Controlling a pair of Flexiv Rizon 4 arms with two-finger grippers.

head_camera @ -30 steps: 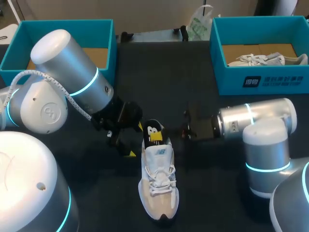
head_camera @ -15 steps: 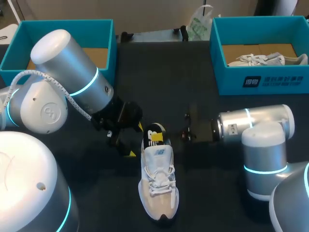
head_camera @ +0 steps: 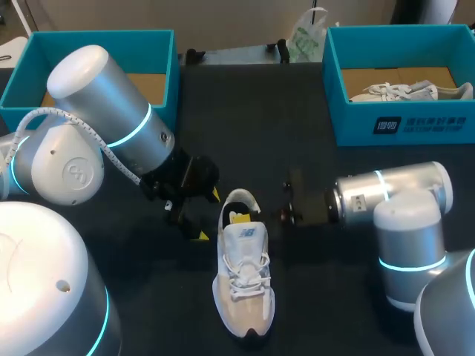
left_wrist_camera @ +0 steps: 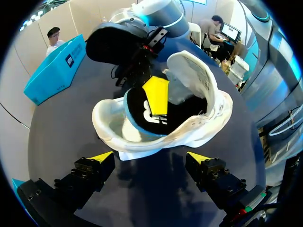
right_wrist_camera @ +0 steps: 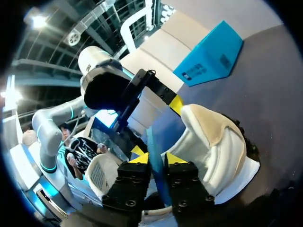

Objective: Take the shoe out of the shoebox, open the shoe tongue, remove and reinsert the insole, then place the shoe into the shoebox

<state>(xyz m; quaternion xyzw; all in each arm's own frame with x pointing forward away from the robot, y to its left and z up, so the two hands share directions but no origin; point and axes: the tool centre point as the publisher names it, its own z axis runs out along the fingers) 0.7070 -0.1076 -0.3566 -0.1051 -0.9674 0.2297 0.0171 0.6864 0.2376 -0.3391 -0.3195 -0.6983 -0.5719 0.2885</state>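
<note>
Light falls evenly from overhead. It lies soft on our glossy white left arm shell point(head_camera: 96, 96), in broad pale highlights beside a glowing cyan light ring point(head_camera: 147, 124). The matte black table point(head_camera: 245, 111) swallows most of it. Under the white mesh sneaker point(head_camera: 243, 282) we find a faint shadow, pooling ahead of our left gripper point(left_wrist_camera: 151, 158), whose fingers stand apart. Ceiling lamps flare in the right wrist view, where our right gripper point(right_wrist_camera: 156, 158) pinches the shaded blue-edged black insole point(right_wrist_camera: 150, 139).
</note>
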